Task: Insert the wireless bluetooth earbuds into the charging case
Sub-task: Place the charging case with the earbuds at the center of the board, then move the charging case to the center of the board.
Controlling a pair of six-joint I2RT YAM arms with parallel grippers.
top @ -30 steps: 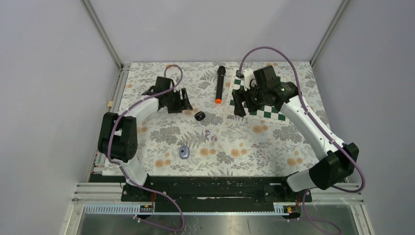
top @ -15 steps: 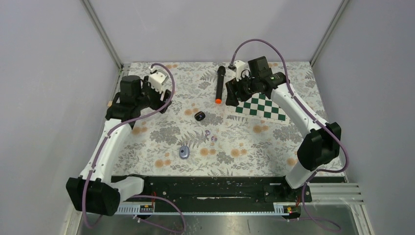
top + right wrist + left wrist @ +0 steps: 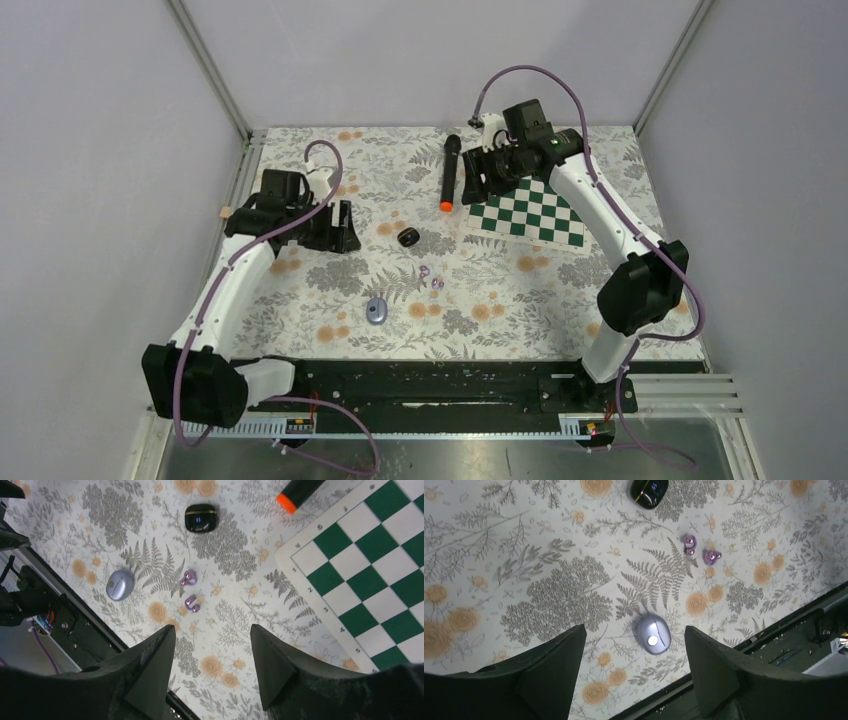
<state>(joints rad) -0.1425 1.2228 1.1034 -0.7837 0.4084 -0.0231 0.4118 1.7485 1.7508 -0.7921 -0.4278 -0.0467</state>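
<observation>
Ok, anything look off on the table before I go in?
Nothing looks spilled or broken. The two lilac earbuds lie loose on the cloth, apart from the lilac case, whose lid looks shut. The chessboard mat sits at an angle to the cloth's edges.

A black, orange-tipped microphone [image 3: 450, 172] is lying at 12 o'clock on the floral tablecloth [image 3: 520, 300]. A green-and-white chessboard [image 3: 530, 212] is lying beside it, toward 2 o'clock.

There are two tiny purple earbuds [image 3: 424, 271] [image 3: 437, 284]. There is one purple case [image 3: 376, 311] and one black case [image 3: 408, 237]. There is one long black microphone [image 3: 450, 172] and one checkered board [image 3: 530, 210].
</observation>
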